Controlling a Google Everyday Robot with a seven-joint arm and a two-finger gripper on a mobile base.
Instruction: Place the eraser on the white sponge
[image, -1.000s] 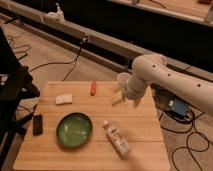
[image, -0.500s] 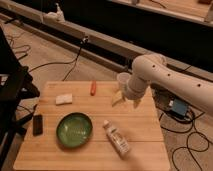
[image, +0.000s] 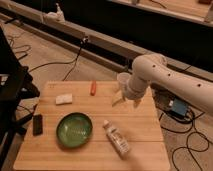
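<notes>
Fingers (image: 117, 98) apart, nothing between them. Gripper (image: 126, 100) hangs well above the counter (image: 142, 125), beyond and camera-right of the green bowl (image: 74, 130), just beside the paper cup (image: 123, 79). Eraser (image: 37, 124) lies flat on the bowl's opposite side, just off its camera-left rim at the counter's edge, long axis running near-to-far. White sponge (image: 63, 99) sits beyond the bowl, apart from the eraser. Judgement: the reach must cross the bowl to the eraser, then close across its short width.

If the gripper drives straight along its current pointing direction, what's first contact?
Gripper points down: likely bare light wooden table, short of the clear plastic bottle; depth unclear.
</notes>
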